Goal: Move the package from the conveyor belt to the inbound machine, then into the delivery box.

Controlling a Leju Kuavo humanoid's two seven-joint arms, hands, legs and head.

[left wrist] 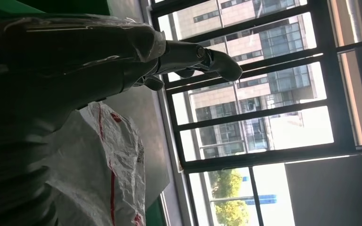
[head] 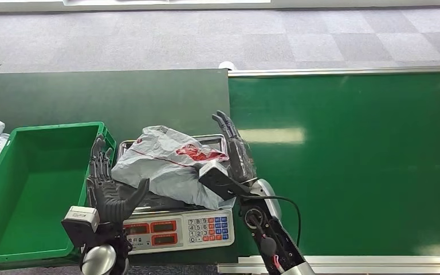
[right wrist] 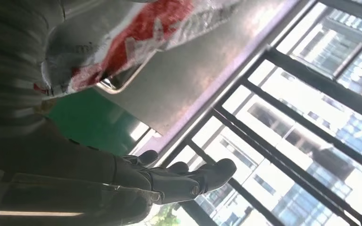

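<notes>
While the crumpled grey plastic package with red print [head: 169, 163] lies on the steel pan of the grey weighing scale [head: 180, 228], my hands flank it. My left hand [head: 106, 189] and right hand [head: 235, 150] both stand unclenched, fingers straight, holding nothing. The green plastic crate [head: 11, 217] sits just beside the scale.
</notes>
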